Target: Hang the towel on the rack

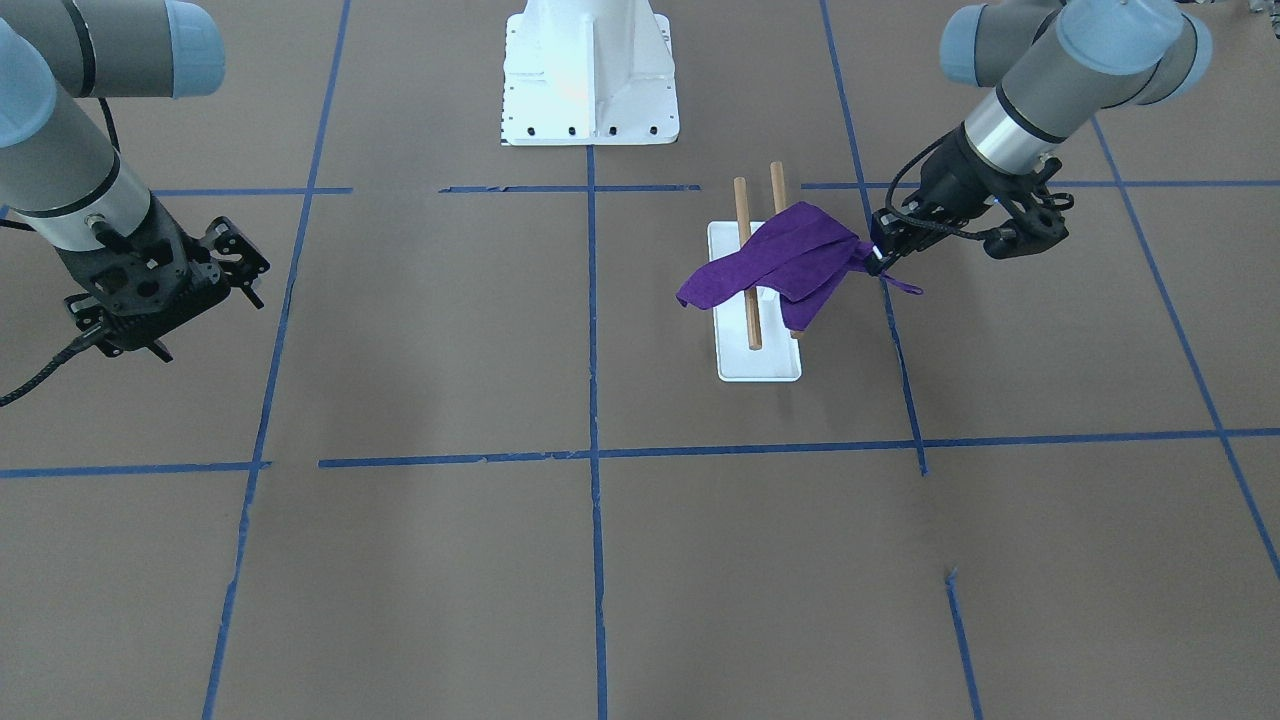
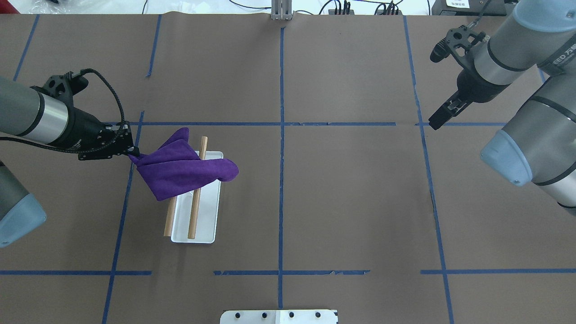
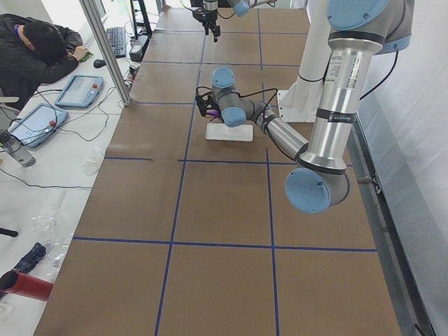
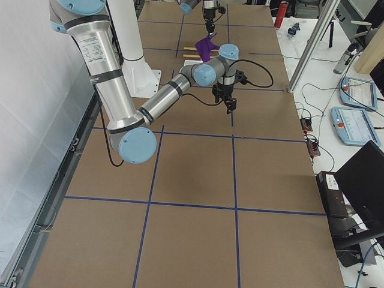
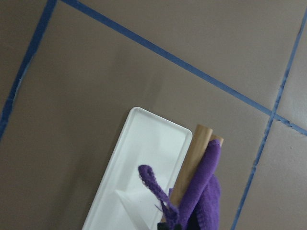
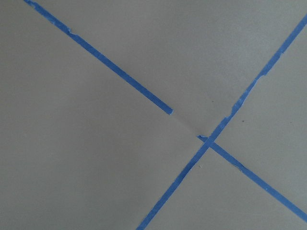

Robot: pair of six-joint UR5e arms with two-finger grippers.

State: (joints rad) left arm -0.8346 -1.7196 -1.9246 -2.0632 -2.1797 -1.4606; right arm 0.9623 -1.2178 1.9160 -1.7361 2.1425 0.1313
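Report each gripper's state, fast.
Left gripper: shut on the towel.
Right gripper: open, holding nothing.

Towel [image 2: 180, 168] over rack [image 2: 204, 218], robot's left side

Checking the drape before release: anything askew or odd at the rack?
Yes. The purple towel lies bunched and diagonal across both rods of the rack, not spread evenly. One corner is pinched in the left gripper beside the rack. The rack itself looks straight, rods parallel.
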